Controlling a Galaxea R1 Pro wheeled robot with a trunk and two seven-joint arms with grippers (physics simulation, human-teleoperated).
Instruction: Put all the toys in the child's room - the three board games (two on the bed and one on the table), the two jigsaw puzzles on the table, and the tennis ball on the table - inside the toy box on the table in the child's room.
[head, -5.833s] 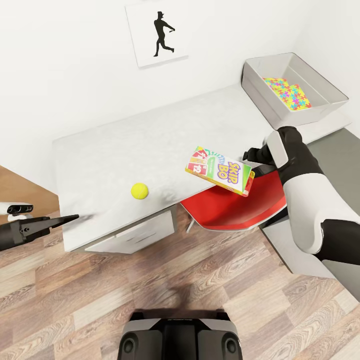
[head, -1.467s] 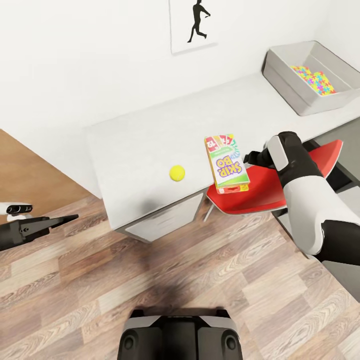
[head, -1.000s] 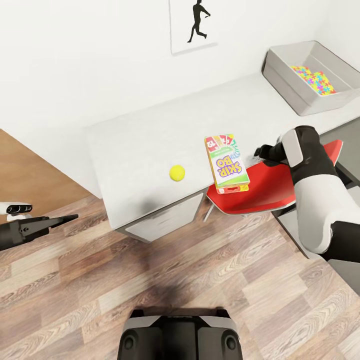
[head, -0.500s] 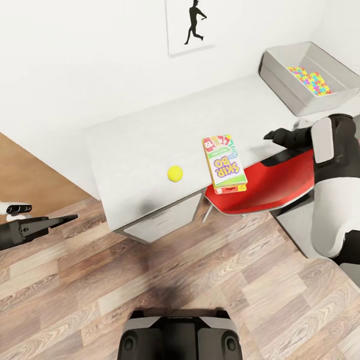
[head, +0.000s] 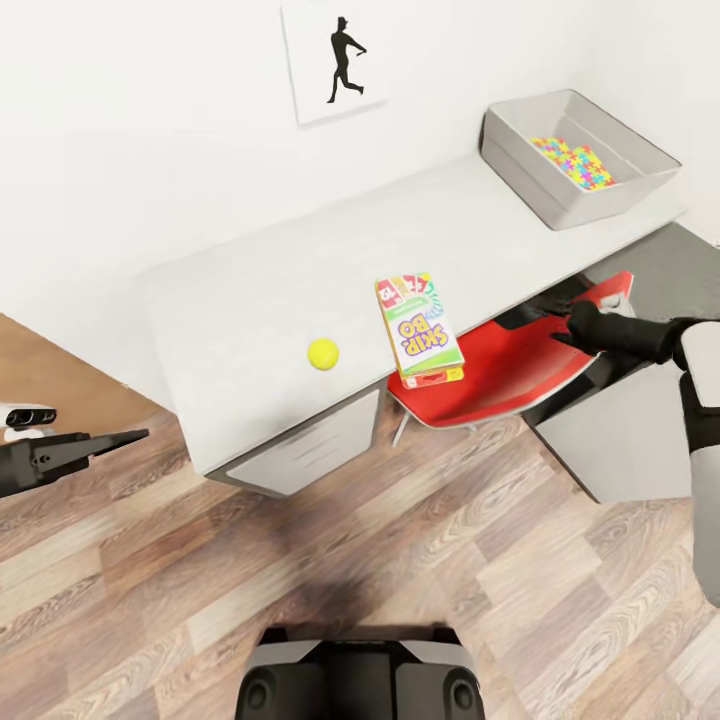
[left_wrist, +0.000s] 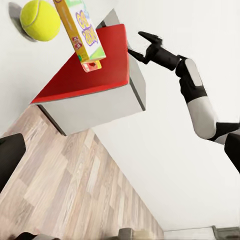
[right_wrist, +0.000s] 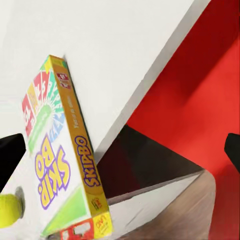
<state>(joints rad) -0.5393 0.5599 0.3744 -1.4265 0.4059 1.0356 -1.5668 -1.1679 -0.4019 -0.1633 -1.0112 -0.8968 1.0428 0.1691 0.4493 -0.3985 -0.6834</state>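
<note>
Your right gripper (head: 553, 312) is hanging over the red chair (head: 500, 370) with its jaws standing apart and nothing between them — the left wrist view (left_wrist: 136, 46) shows the two dark fingers splayed in open air. The board game (head: 418, 327), the green-white box with the red band, is lying flat on the table (head: 250, 290) well to the left of that gripper, and its near end is jutting out past the table's front edge, over the chair seat; in the right wrist view the box (right_wrist: 65, 170) is sitting ahead of the fingers with the table edge running just beside it. The tennis ball (head: 322, 353) is resting on the table beyond the game, further from your right gripper, near the box but not touching it. The toy box (head: 575, 155) is standing at the far right end of the table, up and away from the right gripper, and the jigsaw puzzles (head: 572, 162) are lying inside it. Your left gripper (head: 120, 437) is hovering over the wooden floor (head: 300, 560), off the table's left end and well apart from the ball; its tips are standing wide apart with nothing held — though from the head view alone you cannot be fully sure.
</note>
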